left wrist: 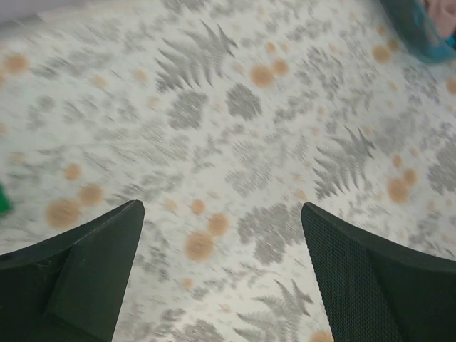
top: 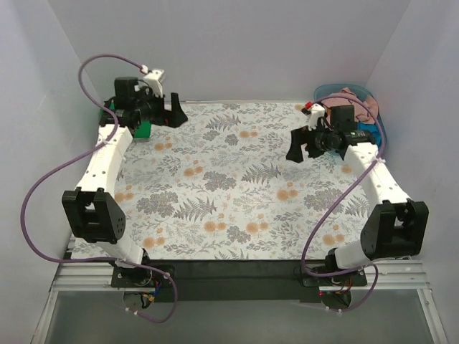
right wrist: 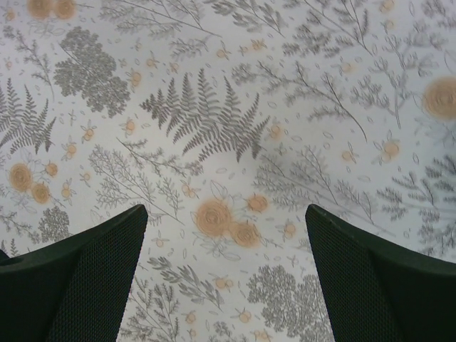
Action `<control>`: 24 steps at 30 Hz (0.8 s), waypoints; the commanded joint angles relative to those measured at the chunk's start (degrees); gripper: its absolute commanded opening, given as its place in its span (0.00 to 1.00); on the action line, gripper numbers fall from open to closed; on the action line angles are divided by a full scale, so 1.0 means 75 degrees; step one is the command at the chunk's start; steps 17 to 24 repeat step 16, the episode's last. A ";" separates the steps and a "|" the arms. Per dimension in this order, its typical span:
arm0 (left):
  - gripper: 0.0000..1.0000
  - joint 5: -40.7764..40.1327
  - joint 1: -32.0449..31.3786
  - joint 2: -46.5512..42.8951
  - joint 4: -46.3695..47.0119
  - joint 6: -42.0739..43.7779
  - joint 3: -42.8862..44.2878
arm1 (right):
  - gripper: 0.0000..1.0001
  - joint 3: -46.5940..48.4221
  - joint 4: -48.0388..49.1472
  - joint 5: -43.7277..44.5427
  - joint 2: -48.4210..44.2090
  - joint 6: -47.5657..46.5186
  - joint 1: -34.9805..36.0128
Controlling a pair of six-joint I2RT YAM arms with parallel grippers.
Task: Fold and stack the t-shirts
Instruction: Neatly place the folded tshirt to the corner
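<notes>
At the far-left edge of the tabletop (top: 237,186) a bright green t-shirt (top: 142,130) shows as a small patch tucked behind the left arm. It probably marks the stacking spot, set out of the way so the middle is free for folding, though too little of it shows to tell how neatly it is folded. Just beside it the left end effector (top: 172,112) hangs released above the floral covering. Its wrist view shows the two dark fingers (left wrist: 85,271) spread wide with only pattern between them, and a sliver of green at the left edge. Across the middle no cloth lies on the tabletop, so no shirt seems to be in work right now. Further right, the right end effector (top: 301,145) is likewise released and holds nothing, its fingers (right wrist: 78,278) parted over ferns and orange blooms. It sits near the blue tub (top: 362,89) in the far-right corner, where a salmon-pink t-shirt (top: 349,95) lies bunched on top, loose and unfolded. The tub looks like the supply, placed within the right arm's reach, so the likely next move is a reach into it for that shirt.
</notes>
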 commanded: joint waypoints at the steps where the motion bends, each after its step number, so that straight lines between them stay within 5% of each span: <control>1: 0.93 0.0302 -0.0251 -0.0715 -0.0234 -0.0683 -0.1198 | 0.98 -0.0643 -0.0473 -0.0340 -0.0544 -0.0272 -0.0595; 13: 0.95 -0.0341 -0.0439 -0.2650 0.0142 -0.0533 -0.4620 | 0.98 -0.3173 -0.0661 -0.0327 -0.1799 -0.0659 -0.0854; 24: 0.95 -0.0610 -0.0439 -0.2966 0.0107 -0.0626 -0.4786 | 0.98 -0.3409 -0.0591 0.0056 -0.1940 -0.0742 -0.0854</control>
